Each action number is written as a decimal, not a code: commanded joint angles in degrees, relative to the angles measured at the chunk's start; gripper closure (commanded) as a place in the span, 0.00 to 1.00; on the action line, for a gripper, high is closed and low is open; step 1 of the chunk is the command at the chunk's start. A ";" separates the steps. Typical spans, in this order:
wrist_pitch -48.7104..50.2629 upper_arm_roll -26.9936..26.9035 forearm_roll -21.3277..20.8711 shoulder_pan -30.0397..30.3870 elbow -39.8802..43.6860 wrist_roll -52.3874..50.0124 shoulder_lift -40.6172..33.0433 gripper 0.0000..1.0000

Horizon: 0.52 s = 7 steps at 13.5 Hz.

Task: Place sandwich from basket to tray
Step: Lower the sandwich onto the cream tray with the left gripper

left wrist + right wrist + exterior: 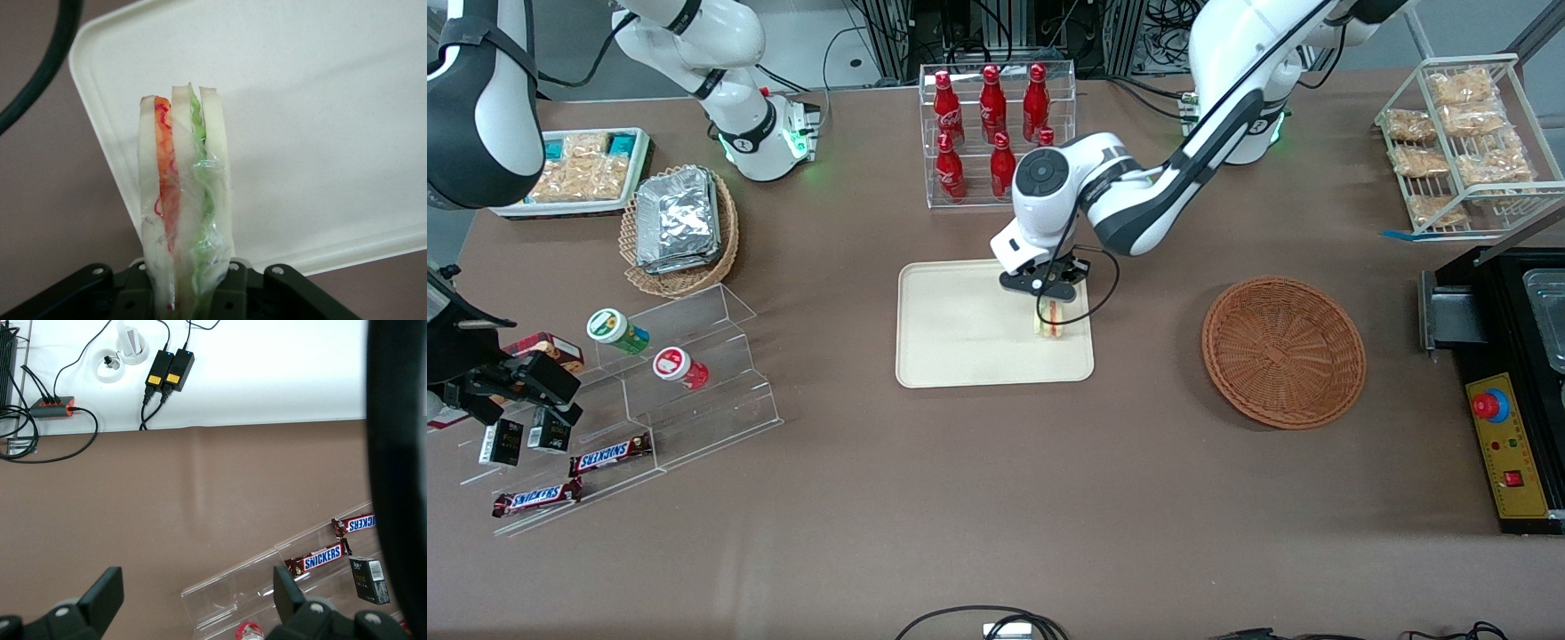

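The left arm's gripper (1049,300) hangs over the cream-beige tray (960,329), above the tray's edge toward the working arm's end of the bench (996,516). Its fingers are closed on the sandwich (1050,320), which stands on edge between them, its lower end at or just above the tray surface; from the front, contact with the tray cannot be judged. The gripper body hides the top of the sandwich there.

In the left wrist view the sandwich (183,200) shows three white bread slices with an orange-pink layer and a green layer between them, wrapped in clear film. Its gripped end disappears into the black gripper (187,293), whose fingers are visible, pressing on the bread from both sides. The tray (320,120) lies beneath, its rounded corner and low rim in sight, the rest cut off.

The reddish-brown wicker basket (1283,350) sits on the bench toward the working arm's end, well apart from the tray, with nothing visible inside. A clear rack of red bottles (996,124) stands farther from the front camera than the tray.
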<state>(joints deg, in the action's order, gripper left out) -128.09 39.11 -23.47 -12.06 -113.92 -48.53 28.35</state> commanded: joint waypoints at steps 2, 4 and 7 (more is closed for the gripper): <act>-1.19 -0.26 -2.80 -1.04 3.26 -3.06 5.57 1.00; -1.19 -0.44 -5.08 -1.39 3.26 -5.43 6.71 1.00; -1.02 -0.44 -6.06 -1.65 3.26 -9.55 7.33 0.35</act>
<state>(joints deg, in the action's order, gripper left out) -129.45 39.02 -28.05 -12.58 -111.95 -54.18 35.08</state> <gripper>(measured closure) 0.802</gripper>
